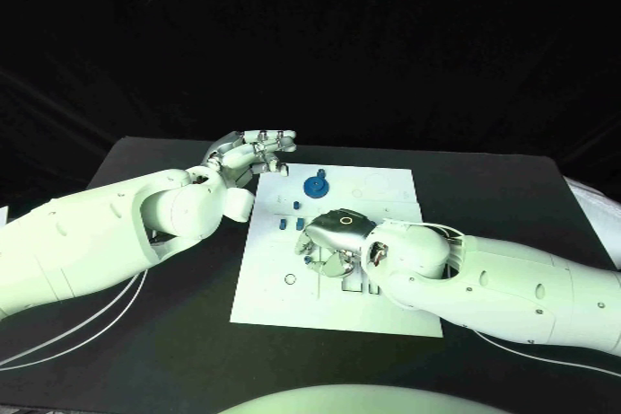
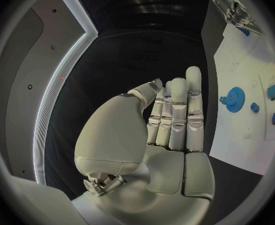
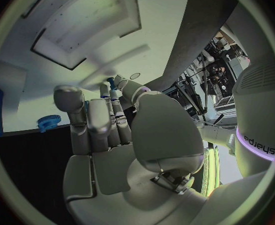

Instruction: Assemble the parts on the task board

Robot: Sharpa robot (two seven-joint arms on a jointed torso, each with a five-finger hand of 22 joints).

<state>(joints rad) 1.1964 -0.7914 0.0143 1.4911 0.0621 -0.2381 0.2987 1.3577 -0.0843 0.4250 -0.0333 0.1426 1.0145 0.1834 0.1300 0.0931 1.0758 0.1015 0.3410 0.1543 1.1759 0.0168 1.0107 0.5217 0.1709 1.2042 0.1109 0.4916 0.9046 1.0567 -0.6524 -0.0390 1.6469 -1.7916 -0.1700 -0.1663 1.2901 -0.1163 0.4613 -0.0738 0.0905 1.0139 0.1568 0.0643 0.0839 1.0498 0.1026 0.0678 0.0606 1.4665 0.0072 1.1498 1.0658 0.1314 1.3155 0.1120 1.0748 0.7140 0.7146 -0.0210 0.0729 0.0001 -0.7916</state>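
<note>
The white task board (image 1: 378, 188) lies mid-table. A blue gear (image 1: 316, 187) sits near its far edge, with small blue parts (image 1: 284, 223) a little nearer. My right hand (image 1: 334, 238) is low over the board's middle, fingers curled down. In the right wrist view a small blue part (image 3: 110, 80) sits pinched at its fingertips (image 3: 120, 83), and the gear (image 3: 49, 121) lies beyond. My left hand (image 1: 254, 149) hovers at the board's far left corner. Its fingers (image 2: 178, 112) are straight and hold nothing. Beside it lie the gear (image 2: 235, 99) and loose blue parts (image 2: 273, 91).
The black table (image 1: 169, 288) runs around the board on all sides. Both white forearms lie low across it, the left one (image 1: 91, 239) over the left half, the right one (image 1: 518, 284) over the board's near right corner.
</note>
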